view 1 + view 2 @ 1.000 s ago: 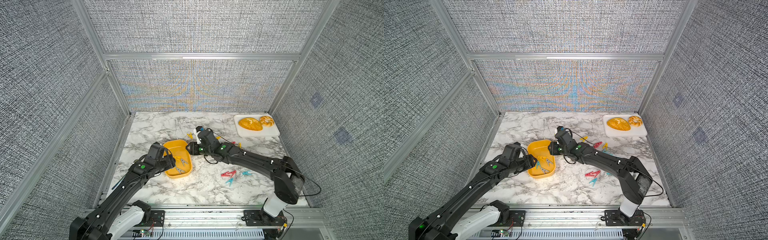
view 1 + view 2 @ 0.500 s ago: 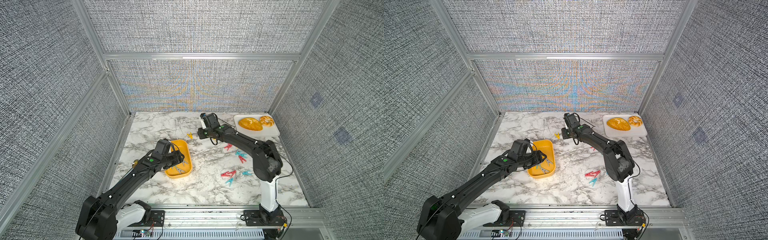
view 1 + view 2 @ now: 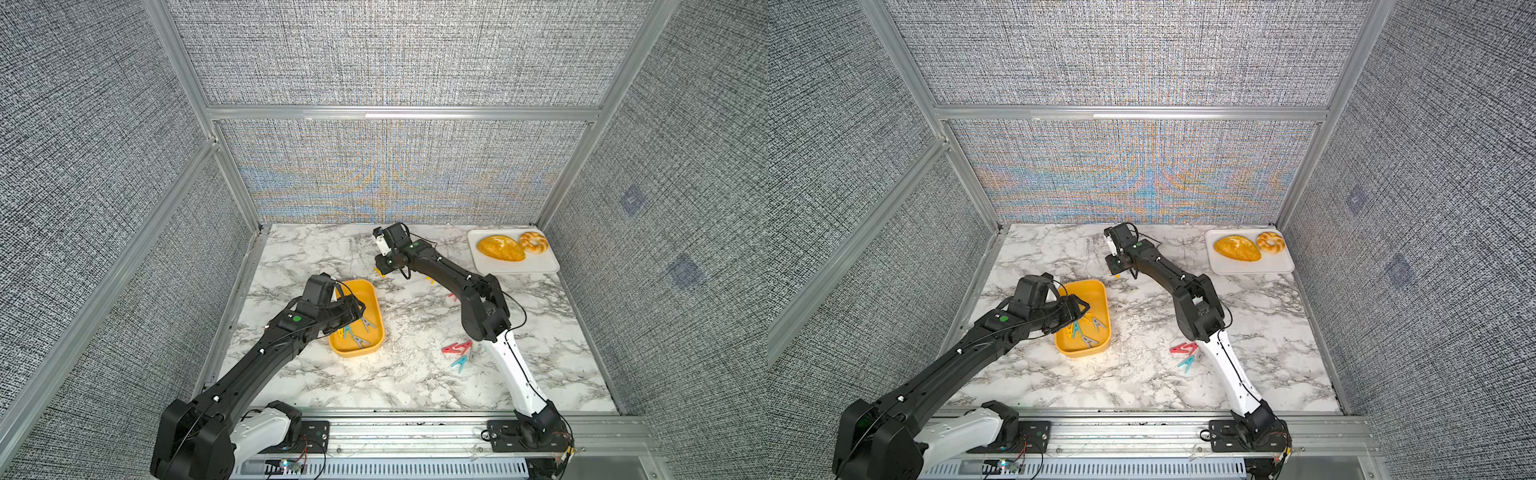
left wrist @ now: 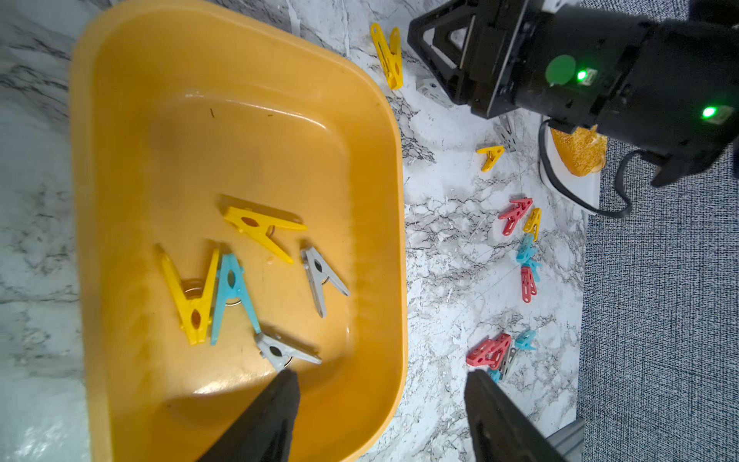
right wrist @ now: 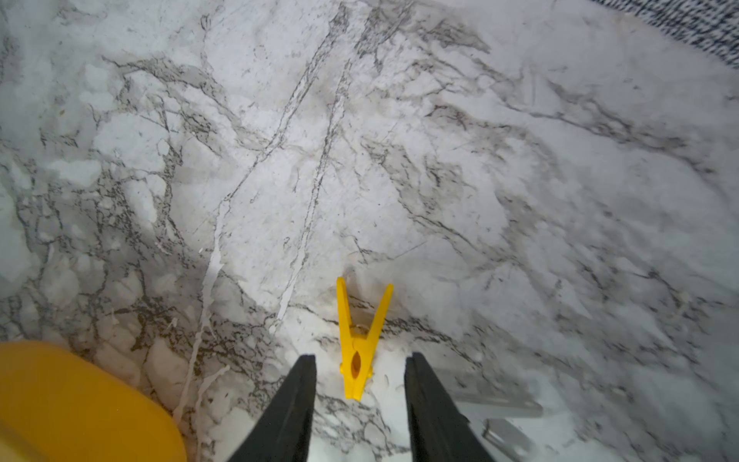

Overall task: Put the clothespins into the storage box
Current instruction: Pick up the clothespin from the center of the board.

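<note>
**Five clothespins in, more scattered**

Five clothespins (image 4: 248, 280) lie in the storage box (image 3: 372, 291) at left-centre. Above it, the left gripper (image 4: 380, 400) gapes, empty. Farther right, the right gripper (image 5: 360, 384) descends toward a yellow clothespin (image 5: 358, 340), fingers apart.

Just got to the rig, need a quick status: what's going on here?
Two arms are clearing clothespins off the marble table into the yellow storage box. Five pins lie in the box. The left gripper hovers open and empty at the box's edge. The right gripper is open, hovering just above a yellow clothespin on the table, not yet gripped. Red, blue and yellow pins remain scattered. The bread tray is untouched.
</note>
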Motion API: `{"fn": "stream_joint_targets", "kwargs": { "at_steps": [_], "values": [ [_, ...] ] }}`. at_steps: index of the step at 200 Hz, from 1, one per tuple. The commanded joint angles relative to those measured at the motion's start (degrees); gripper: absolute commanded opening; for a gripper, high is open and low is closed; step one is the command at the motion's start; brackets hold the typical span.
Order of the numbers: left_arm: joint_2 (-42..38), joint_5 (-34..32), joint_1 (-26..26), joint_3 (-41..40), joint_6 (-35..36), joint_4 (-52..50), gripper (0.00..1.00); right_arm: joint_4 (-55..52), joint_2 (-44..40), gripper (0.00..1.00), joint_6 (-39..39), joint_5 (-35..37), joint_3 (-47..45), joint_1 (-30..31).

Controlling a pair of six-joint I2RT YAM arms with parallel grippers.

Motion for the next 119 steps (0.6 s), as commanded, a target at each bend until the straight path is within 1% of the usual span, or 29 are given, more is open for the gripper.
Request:
{"fn": "stream_joint_targets", "kwargs": {
  "at_steps": [1, 31, 62, 79, 107, 119],
  "values": [
    [-0.6, 0.0, 0.3, -0.6, 0.4, -0.2, 0.72, -3.0, 2.1, 0.45, -1.6, 1.9, 2.4, 0.4],
    [-0.4, 0.0, 0.4, -0.5, 0.5, -0.3, 0.71, -2.8, 3.4, 0.46, -1.5, 4.8, 2.3, 0.5],
    [-0.1, 0.0, 0.4, -0.4, 0.6, -0.4, 0.72, -1.7, 3.3, 0.47, -1.6, 5.5, 1.3, 0.5],
    [0.2, 0.1, 0.4, -0.4, 0.5, -0.3, 0.71, -1.7, 3.7, 0.46, -1.8, 4.6, 1.6, 0.5],
    [0.3, 0.1, 0.4, -0.5, 0.5, -0.2, 0.72, -2.0, 4.3, 0.40, -1.8, 3.8, 2.0, 0.6],
    [0.4, 0.1, 0.4, -0.5, 0.5, -0.1, 0.72, -2.1, 4.4, 0.35, -1.9, 3.9, 2.0, 0.7]
  ]
}}
